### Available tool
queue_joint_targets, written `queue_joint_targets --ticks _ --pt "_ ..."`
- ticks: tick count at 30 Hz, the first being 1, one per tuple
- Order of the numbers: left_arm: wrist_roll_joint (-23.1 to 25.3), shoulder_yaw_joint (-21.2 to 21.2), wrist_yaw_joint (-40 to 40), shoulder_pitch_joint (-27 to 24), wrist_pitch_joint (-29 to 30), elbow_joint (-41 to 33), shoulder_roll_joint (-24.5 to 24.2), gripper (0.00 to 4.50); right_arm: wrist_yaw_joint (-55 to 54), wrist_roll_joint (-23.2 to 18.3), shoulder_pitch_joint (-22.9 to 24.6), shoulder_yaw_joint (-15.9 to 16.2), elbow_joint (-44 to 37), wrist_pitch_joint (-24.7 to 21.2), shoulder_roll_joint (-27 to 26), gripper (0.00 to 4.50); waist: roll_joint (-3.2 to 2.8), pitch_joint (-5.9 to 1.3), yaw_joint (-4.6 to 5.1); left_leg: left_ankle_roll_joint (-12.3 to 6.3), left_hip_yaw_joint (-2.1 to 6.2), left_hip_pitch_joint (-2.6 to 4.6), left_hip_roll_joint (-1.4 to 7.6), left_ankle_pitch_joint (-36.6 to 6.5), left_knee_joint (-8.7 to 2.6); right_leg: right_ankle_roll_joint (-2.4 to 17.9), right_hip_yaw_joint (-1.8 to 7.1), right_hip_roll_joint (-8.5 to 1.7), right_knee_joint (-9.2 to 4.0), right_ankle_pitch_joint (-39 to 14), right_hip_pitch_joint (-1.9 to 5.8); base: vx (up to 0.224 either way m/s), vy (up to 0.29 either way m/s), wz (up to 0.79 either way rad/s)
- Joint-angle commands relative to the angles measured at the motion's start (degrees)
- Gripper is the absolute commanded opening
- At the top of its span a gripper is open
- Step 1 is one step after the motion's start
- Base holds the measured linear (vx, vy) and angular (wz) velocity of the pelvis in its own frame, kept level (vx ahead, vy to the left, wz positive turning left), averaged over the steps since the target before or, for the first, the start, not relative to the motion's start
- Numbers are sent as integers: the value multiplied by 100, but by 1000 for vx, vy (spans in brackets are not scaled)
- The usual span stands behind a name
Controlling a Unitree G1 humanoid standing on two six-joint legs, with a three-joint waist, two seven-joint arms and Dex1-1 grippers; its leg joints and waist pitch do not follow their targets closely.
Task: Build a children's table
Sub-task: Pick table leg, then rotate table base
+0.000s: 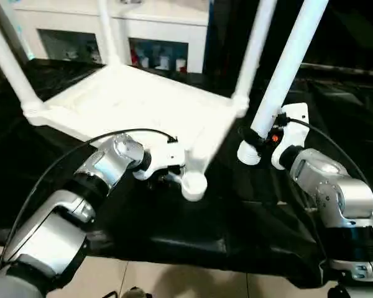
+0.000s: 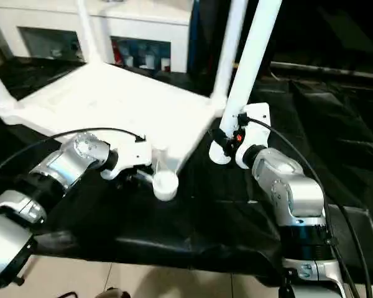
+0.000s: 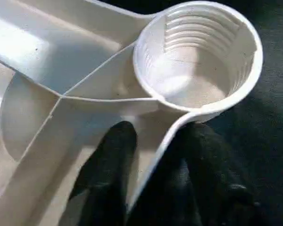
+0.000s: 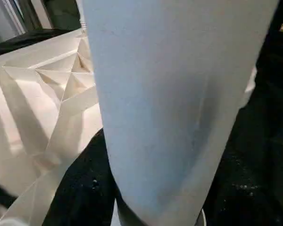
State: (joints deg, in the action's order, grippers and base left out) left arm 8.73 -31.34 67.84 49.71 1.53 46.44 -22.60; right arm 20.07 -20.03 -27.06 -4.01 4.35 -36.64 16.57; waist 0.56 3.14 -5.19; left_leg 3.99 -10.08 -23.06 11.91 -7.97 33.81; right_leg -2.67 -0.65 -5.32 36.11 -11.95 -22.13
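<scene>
Three legs (image 1: 256,46) stand socketed in your upturned table top (image 1: 137,102); your left gripper (image 3: 153,155) pinches its near rim beside the empty socket (image 3: 198,54), while your right gripper (image 1: 267,138) clasps the fourth leg (image 1: 286,68) just right.

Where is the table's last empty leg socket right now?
The empty socket is at the tabletop's near corner, beside the left pincer, left of the loose leg in the right pincer.

Glossy white plastic table top (image 1: 130,102), smooth tube leg (image 1: 289,68), black cloth (image 1: 236,217)
</scene>
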Motion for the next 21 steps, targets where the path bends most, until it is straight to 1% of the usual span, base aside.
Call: queue_joint_targets --ticks 1,2,3,4,5,6,7,8,9,10,11,12,14,15,16,17,18,19,20,21 --pt "123 -208 162 -202 140 -31 -9 182 35 96 -64 13 -14 135 72 191 -8 -438 -5 212 -43 206 35 -1237 -380 1459 65 -156 -370 -177 189 0 0 0" --pt "221 -193 96 -245 217 -97 -46 170 60 159 -19 73 -36 176 78 191 -8 -435 -3 230 -41 205 34 -1264 -383 1446 64 -155 -370 -203 189 0 0 0" --pt "221 -193 96 -245 217 -97 -46 160 60 159 -19 73 -36 176 78 191 -4 -437 -2 234 -38 204 36 -1268 -386 1432 63 -155 -369 -207 193 0 0 0" --pt "266 -160 79 -288 316 -199 -77 155 74 186 12 93 -55 191 70 191 -16 -430 2 256 -31 205 40 -1314 -395 1394 63 -161 -378 -299 187 0 0 0" --pt "266 -160 79 -288 316 -199 -77 153 74 186 12 93 -55 191 70 191 -13 -430 6 264 -30 202 38 -1317 -397 1385 62 -160 -378 -313 191 0 0 0" --pt "270 -134 55 -316 421 -277 -85 139 82 189 27 95 -61 194 66 191 -8 -433 12 266 -30 199 33 -1297 -395 1380 64 -156 -377 -301 193 0 0 0" --pt "271 -101 25 -359 506 -370 -94 130 85 193 47 101 -65 204 62 191 -20 -435 21 267 -27 195 37 -1261 -395 1386 64 -156 -369 -220 198 0 0 0" --pt "251 -11 -106 -447 737 -557 -79 130 74 188 84 108 -77 209 47 191 -17 -437 26 244 -30 192 33 -1231 -391 1398 63 -150 -365 -164 200 0 0 0" --pt "251 -11 -106 -447 737 -557 -79 122 74 188 84 108 -77 209 47 191 -16 -443 26 231 -31 194 35 -1199 -386 1411 63 -151 -355 -108 204 0 0 0" --pt "168 109 -253 -559 1124 -793 -21 122 45 170 143 109 -121 190 14 191 -19 -441 24 200 -34 188 26 -1173 -383 1418 64 -148 -365 -111 201 0 0 0" --pt "131 167 -302 -617 1295 -904 8 117 38 169 172 106 -142 181 -7 191 -21 -441 29 180 -37 190 33 -1136 -381 1448 62 -144 -355 -52 198 0 0 0" --pt "131 167 -302 -617 1295 -904 8 113 38 169 172 106 -142 181 -7 191 -16 -437 36 168 -40 185 32 -1146 -381 1447 63 -144 -361 -74 200 0 0 0" --pt "109 280 -472 -775 1760 -1151 72 109 23 188 249 127 -198 178 -52 191 -16 -424 40 174 -43 189 31 -1281 -390 1428 65 -151 -393 -354 193 0 0 0" --pt "158 318 -593 -874 1985 -1301 86 107 13 193 278 131 -225 164 -81 191 -29 -422 43 184 -35 186 35 -1318 -397 1418 66 -155 -397 -421 192 0 0 0" --pt "158 318 -593 -874 1985 -1301 86 98 13 193 278 131 -225 164 -81 191 -14 -412 84 193 -30 173 22 -1414 -409 1358 61 -140 -429 -621 189 0 0 0" --pt "195 373 -719 -958 2201 -1441 109 94 1 190 292 128 -242 146 -103 191 -17 -414 91 207 -29 181 22 -1454 -409 1344 62 -142 -431 -691 183 0 0 0" --pt "201 401 -773 -988 2293 -1494 122 94 -5 187 297 126 -248 138 -110 191 -13 -412 112 218 -28 177 26 -1478 -412 1345 64 -143 -425 -714 184 0 0 0" --pt "171 556 -1027 -1099 2623 -1668 218 87 -20 180 314 126 -260 123 -126 191 -19 -397 155 221 -19 171 23 -1551 -422 1303 62 -134 -448 -874 174 0 0 0" --pt "171 556 -1027 -1099 2623 -1668 218 81 -20 180 314 126 -260 123 -126 191 -16 -401 165 215 -22 168 20 -1545 -416 1293 64 -130 -451 -873 178 0 0 0" --pt "152 719 -1284 -1182 2862 -1840 320 76 -39 170 324 121 -269 102 -141 191 -6 -402 178 203 -22 172 20 -1550 -414 1278 65 -128 -457 -901 172 0 0 0"
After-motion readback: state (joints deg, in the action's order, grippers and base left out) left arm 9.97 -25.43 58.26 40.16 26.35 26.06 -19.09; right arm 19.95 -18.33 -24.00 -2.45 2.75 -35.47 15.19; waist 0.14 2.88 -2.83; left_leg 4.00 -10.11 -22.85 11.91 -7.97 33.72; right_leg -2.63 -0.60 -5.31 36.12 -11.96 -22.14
